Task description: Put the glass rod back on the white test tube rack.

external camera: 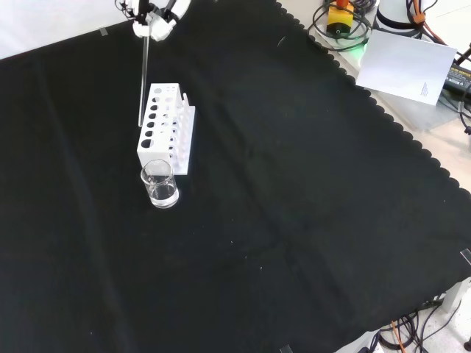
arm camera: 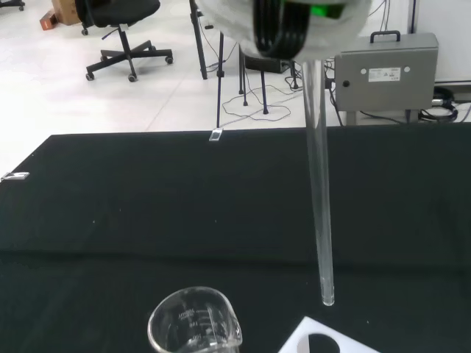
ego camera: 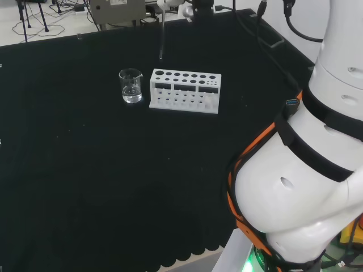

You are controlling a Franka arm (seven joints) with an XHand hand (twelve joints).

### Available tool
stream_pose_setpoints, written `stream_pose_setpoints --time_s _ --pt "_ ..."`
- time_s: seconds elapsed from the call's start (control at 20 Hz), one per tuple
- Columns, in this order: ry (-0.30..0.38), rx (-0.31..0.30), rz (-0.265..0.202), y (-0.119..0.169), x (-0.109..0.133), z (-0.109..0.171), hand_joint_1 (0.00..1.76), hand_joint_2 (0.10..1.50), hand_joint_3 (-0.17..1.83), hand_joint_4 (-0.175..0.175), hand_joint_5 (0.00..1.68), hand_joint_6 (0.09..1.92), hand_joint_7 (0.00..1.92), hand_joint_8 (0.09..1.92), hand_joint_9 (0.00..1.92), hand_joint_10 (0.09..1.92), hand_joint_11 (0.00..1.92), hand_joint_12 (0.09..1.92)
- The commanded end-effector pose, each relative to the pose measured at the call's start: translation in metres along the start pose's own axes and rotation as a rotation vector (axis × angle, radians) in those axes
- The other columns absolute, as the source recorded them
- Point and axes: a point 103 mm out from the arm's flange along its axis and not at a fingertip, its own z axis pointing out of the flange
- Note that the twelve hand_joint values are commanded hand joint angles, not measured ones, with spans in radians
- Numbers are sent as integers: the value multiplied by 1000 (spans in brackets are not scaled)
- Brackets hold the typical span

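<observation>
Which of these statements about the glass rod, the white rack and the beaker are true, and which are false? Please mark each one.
1. The glass rod hangs upright from the hand. True.
2. The rod already rests in a hole of the white test tube rack. False: in the wrist view its lower end is still above the rack.
3. The beaker stands beside one end of the rack. True.
4. The beaker lies on its side. False: it stands upright.
5. The rack holds several test tubes. False: its holes look empty.
</observation>
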Motion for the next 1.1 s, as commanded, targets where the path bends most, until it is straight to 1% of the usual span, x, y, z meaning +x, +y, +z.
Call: stream_pose_setpoints --time_s 0.05,0.35,0.55,0.8,1.1 --pt "15 4 55 -38 -16 0 1311 875 288 -175 1338 87 1224 945 1694 712 1190 842" --pt "14 3 66 -56 -9 0 1311 877 285 -175 1339 87 1223 946 1693 713 1190 842" --pt "0 0 63 -63 -4 -1 1311 878 284 -175 1339 87 1223 946 1693 714 1190 842" --pt "-1 -4 50 -63 9 -4 1311 879 283 -175 1339 87 1222 947 1692 714 1190 842" --pt "11 -3 36 -59 20 0 1311 879 281 -175 1340 87 1222 947 1693 715 1190 842"
